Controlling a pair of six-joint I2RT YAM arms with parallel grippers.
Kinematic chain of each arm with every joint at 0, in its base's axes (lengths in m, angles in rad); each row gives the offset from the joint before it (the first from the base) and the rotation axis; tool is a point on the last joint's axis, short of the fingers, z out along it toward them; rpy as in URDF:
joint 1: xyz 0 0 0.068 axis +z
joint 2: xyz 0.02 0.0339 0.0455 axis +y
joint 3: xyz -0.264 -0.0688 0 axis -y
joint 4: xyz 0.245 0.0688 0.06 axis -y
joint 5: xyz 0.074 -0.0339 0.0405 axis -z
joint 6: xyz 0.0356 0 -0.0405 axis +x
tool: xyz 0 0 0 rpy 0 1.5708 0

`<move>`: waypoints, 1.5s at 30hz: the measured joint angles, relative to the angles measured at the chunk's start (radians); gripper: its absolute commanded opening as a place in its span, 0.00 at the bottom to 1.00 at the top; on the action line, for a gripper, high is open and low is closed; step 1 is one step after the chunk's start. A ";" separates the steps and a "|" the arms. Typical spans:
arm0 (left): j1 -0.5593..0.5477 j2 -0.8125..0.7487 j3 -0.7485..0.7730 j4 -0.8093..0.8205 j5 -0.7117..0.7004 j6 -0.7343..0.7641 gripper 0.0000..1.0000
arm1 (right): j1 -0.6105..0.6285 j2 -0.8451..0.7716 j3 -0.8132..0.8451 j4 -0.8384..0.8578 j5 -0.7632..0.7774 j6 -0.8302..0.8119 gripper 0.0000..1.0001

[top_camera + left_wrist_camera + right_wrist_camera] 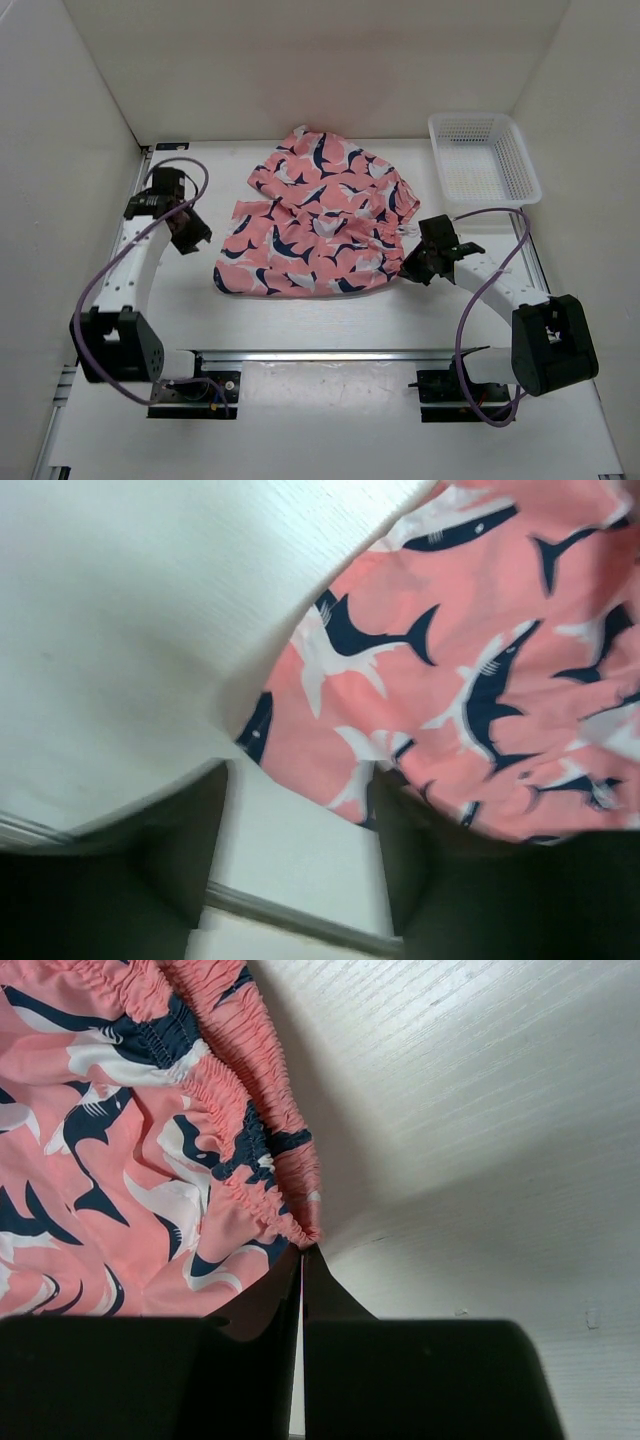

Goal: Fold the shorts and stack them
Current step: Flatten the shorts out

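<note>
The salmon-pink shorts point(318, 215) with navy-and-white sharks lie crumpled and partly folded in the middle of the white table. My right gripper point(412, 266) is at their right edge. In the right wrist view its fingertips point(303, 1256) are pressed together on the corner of the gathered elastic waistband point(245, 1135). My left gripper point(189, 232) hangs left of the shorts, apart from the cloth. In the left wrist view that gripper point(300, 825) is open, with bare table between its dark fingers point(185, 845), and the shorts point(480, 660) spread at the upper right.
A white plastic mesh basket point(528, 165) stands at the back right corner. White walls close in the table on the left, back and right. A metal rail point(320, 354) runs across the near edge between the two arm bases.
</note>
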 measured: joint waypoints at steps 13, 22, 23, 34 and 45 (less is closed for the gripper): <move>-0.013 -0.016 -0.471 0.109 0.232 -0.066 0.56 | 0.011 0.000 0.004 -0.002 0.003 0.000 0.00; -0.015 0.198 -0.292 0.189 0.208 -0.049 0.50 | 0.011 0.000 0.008 -0.009 0.003 0.000 0.00; -0.016 0.221 -0.271 0.196 0.205 -0.045 0.50 | 0.011 0.000 0.008 -0.011 0.003 0.000 0.00; -0.049 0.340 -0.147 0.221 0.180 -0.011 0.58 | 0.011 -0.007 0.008 -0.030 0.003 0.000 0.00; -0.079 0.418 -0.078 0.207 0.109 0.033 0.59 | 0.011 -0.007 0.010 -0.043 0.007 0.000 0.00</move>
